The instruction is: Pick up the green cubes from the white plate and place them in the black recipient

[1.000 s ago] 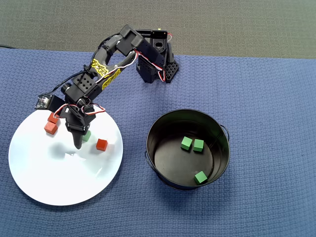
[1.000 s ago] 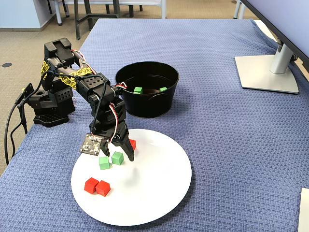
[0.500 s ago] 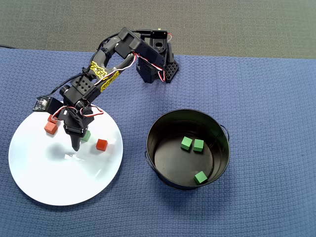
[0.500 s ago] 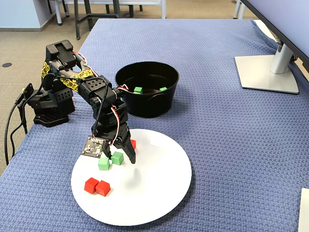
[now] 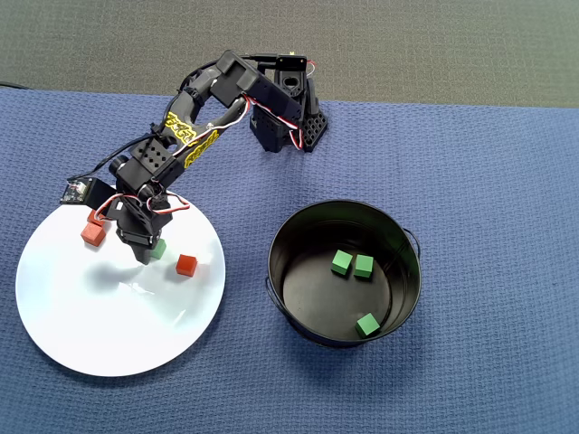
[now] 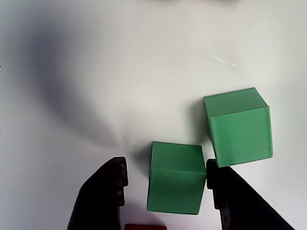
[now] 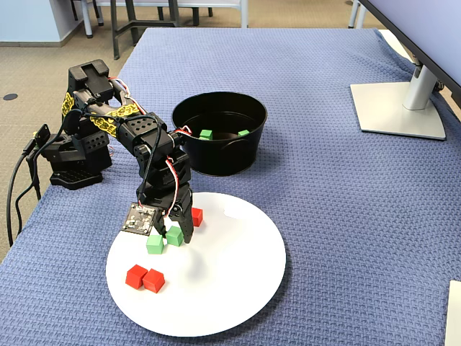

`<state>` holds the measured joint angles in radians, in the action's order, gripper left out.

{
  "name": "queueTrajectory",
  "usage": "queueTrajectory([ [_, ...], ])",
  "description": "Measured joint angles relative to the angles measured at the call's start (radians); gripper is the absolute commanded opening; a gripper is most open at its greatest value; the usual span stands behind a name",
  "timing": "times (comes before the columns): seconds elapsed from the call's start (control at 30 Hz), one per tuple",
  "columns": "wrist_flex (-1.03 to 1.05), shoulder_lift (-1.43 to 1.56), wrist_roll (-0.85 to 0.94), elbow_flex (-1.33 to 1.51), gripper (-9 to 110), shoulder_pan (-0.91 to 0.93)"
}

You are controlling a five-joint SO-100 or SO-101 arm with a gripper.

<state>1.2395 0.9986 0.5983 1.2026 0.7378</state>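
Two green cubes lie on the white plate (image 6: 120,72). One cube (image 6: 175,177) sits between the fingers of my open gripper (image 6: 165,167): the right finger (image 6: 230,201) is at its side, and the left finger (image 6: 103,196) stands off with a gap. The second cube (image 6: 238,127) lies just outside the right finger. In the fixed view the gripper (image 7: 180,232) points down at the cubes (image 7: 173,236) (image 7: 154,244). In the overhead view the gripper (image 5: 143,253) hides most of them. The black recipient (image 5: 407,271) holds three green cubes (image 5: 341,263) (image 5: 363,266) (image 5: 366,325).
Three red cubes share the plate (image 7: 223,288): a pair (image 7: 144,278) near its left edge and one (image 7: 196,216) just behind the gripper. The arm's base (image 7: 75,155) stands at the table's left edge. A monitor foot (image 7: 400,108) sits far right.
The gripper has barely moved, and its fingers still straddle one green cube. The cubes have not moved.
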Motion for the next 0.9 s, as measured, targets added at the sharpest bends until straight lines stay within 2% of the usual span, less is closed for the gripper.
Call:
queueTrajectory([
  [0.9, -0.044, 0.003, 0.018, 0.054, 2, 0.000],
])
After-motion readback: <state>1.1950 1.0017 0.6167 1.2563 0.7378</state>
